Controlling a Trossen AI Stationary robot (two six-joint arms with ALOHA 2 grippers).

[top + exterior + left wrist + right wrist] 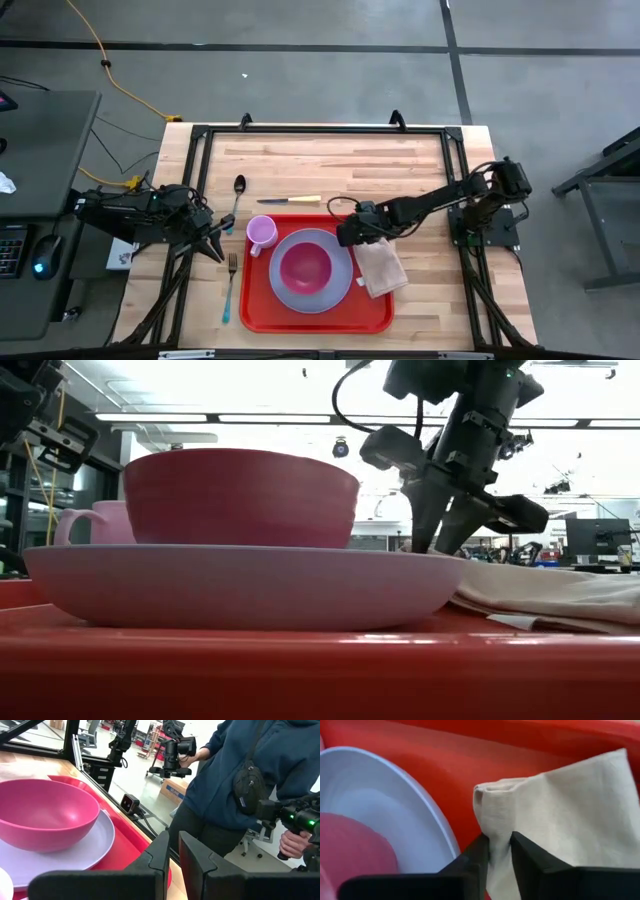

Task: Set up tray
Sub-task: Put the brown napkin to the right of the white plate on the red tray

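Note:
A red tray [255, 300] lies at the table's near middle. On it stand a lavender plate [340, 290] with a pink bowl [305, 267] in it, and a pink mug [262, 232] at the tray's far left corner. A tan napkin [382, 270] lies on the tray's right part, reaching over its right rim. My right gripper [347, 236] slants down at the napkin's far left corner, slightly open and opening around its edge. My left gripper [222, 243] waits level at the tray's left, slightly open, holding nothing. My right gripper is letting go of the napkin [499, 827], its two fingers parted on either side of the cloth, at the corner next to the plate. The fingers come from above and the right, slanting down. The cloth lies loose between them, and the rest of the napkin [560, 595] lies slack on the tray.
A spoon [238, 195] and a knife [290, 200] lie on the wood beyond the tray, and a fork [230, 285] lies to its left. A black frame [320, 130] runs round the table. A person [235, 780] stands beyond the table edge in the left wrist view.

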